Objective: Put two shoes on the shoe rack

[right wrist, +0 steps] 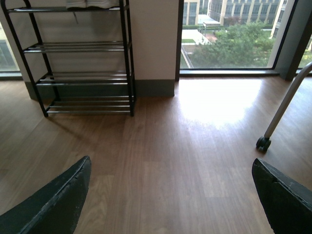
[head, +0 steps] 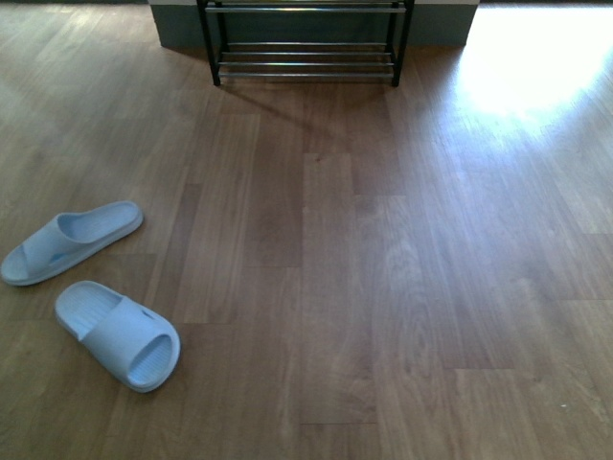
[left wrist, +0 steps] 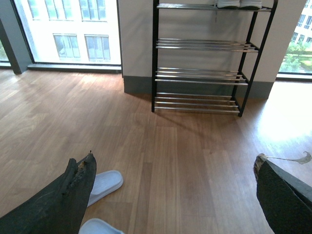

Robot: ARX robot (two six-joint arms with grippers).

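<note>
White-soled shoes (left wrist: 239,4) sit atop the shoe rack (left wrist: 200,46); left gripper (left wrist: 174,157) and right gripper (right wrist: 170,161) gape empty.

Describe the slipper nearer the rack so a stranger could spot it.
The shoe rack stands at the far end of the wood floor. Nearer, off to the left, lie two pale blue slippers. It is the farther slipper, lying almost crosswise, unlike its mate.

Your gripper (right wrist: 170,165) hangs over the floor (right wrist: 195,136), fingers (right wrist: 58,200) spread wide. The rack (right wrist: 83,46) stands against the wall, shoes (right wrist: 92,4) on its top shelf showing only white soles. A caster (right wrist: 263,143) sits near the window (right wrist: 229,39).
</note>
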